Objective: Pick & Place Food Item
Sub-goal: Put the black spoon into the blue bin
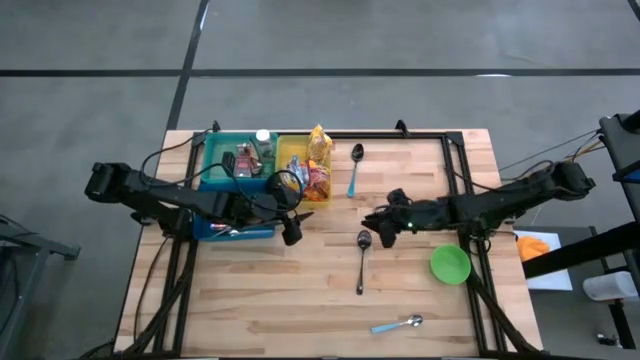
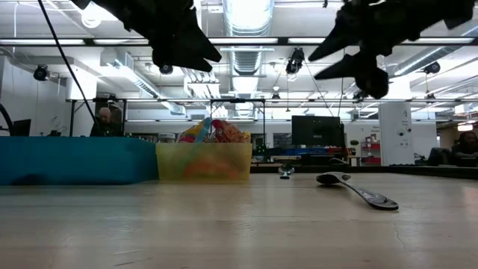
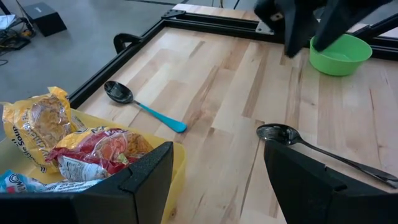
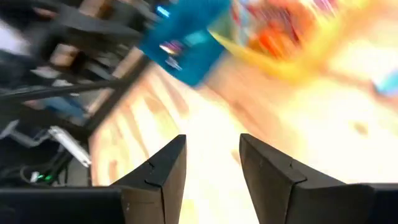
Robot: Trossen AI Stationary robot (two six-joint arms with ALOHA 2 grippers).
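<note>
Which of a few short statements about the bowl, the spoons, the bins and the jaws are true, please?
1. The round green plastic bowl lies near the right gripper. True.
2. Snack packets sit in the teal bin. False: they fill the yellow plastic bin, beside the teal plastic bin.
3. Three spoons lie on the wooden table. True: a blue-handled black spoon, an all-metal spoon and a blue-handled silver spoon.
4. The right jaws hold the metal spoon. False: they are open and empty.
5. The left gripper shows open, empty jaws. True.
6. The bowl holds a spoon. False: it looks empty.
</note>
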